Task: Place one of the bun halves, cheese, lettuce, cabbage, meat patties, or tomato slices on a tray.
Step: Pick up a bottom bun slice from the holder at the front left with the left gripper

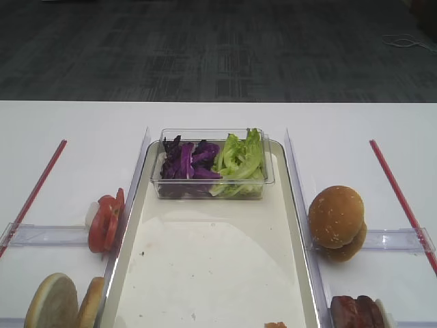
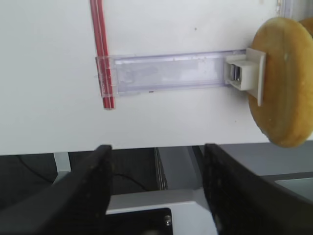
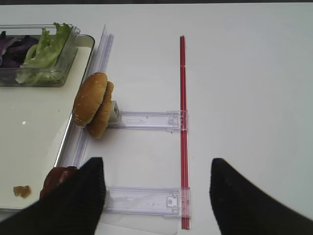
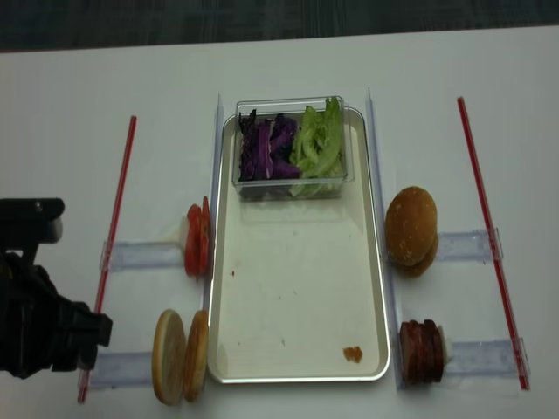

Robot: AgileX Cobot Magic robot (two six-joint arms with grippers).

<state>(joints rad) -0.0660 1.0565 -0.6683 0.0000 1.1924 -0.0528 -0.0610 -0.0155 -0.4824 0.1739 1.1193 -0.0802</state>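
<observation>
Nearest the desk's [image 4: 288, 61] front edge, the left end effector [image 2: 156, 188] is hanging with its two black fingers [image 2: 83, 191] spread wide and nothing between them, just off the front-left corner. The right end effector [image 3: 154, 196] is standing open too, hovering empty over the front-right part of the desk.

Two flat round bun halves [image 4: 179, 355] with pale cut faces and tan crust are standing on edge at the front-left, just beside the large rectangular cream-white tray [image 4: 297, 288] with its raised silvery rim. Across the tray, dark reddish-brown meat patties [image 4: 421, 352] are sitting at the front-right. A small brownish crumb [image 4: 352, 353], too small to identify, is lying on the tray near its front-right corner.

Farther back, thin bright-red tomato slices [image 4: 197, 240] are leaning against the tray's left rim, and domed golden-brown sesame bun tops [image 4: 412, 229] are resting by its right rim. At the tray's far end, a clear plastic tub [image 4: 293, 147] is holding dark purple shredded cabbage [image 4: 266, 147] on its left and frilly light-green lettuce [image 4: 320, 144] on its right.
</observation>
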